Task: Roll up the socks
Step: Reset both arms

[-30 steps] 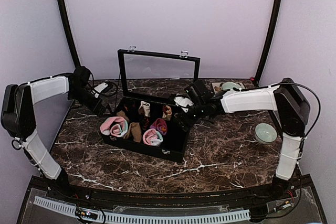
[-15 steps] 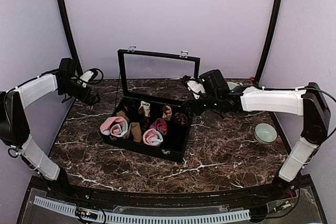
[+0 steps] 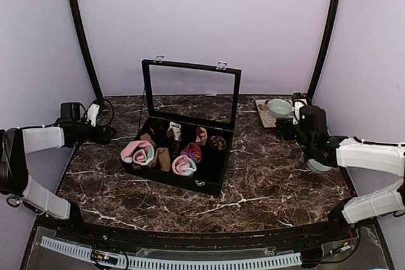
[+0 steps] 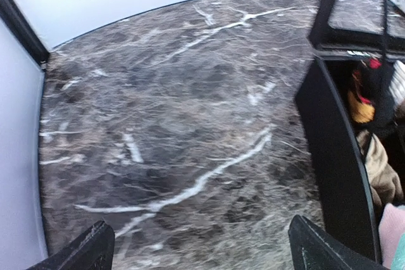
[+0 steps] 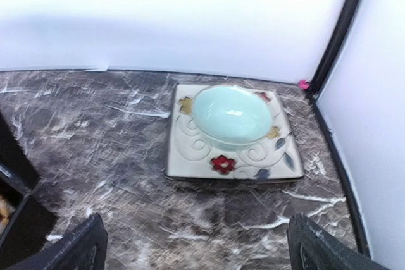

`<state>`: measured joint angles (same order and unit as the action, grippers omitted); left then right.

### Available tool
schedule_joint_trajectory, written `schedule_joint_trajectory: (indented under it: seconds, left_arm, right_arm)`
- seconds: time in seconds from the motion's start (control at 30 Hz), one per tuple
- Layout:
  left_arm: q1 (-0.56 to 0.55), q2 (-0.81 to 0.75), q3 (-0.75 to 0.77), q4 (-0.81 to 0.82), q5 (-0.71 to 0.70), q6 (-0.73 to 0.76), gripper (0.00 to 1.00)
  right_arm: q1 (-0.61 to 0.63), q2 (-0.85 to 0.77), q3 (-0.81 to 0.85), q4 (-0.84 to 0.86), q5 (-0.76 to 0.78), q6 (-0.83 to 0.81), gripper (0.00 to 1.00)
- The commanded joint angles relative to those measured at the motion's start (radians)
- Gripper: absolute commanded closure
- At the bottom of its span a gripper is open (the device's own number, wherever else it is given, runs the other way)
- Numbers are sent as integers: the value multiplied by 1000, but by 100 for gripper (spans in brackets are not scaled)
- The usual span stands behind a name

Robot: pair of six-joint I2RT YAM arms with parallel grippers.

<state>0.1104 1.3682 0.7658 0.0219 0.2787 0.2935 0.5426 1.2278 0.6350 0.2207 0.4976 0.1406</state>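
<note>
Both arms withdrawn sideways from box (image 3: 177, 180) since earlier | left gripper (image 4: 205, 251), right gripper (image 5: 196, 248) jaws wide, empty | 2 pink-mint sock rolls (image 3: 138, 152), 2 bowls (image 5: 231, 115), 1 plate (image 5: 190, 153)

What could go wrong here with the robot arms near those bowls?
The right gripper hangs open close to the bowl on the square plate; a careless swing might knock it. A second bowl sits partly hidden under the right arm and could get bumped. Reaching for the box, either arm might hit its upright lid.
</note>
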Motion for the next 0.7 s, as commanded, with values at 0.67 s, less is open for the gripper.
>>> schedule_joint_trajectory:
  seconds: [0.67]
  left_arm:
    - [0, 33, -458, 964, 148, -195, 1]
  right_arm:
    - [-461, -19, -571, 994, -109, -141, 1]
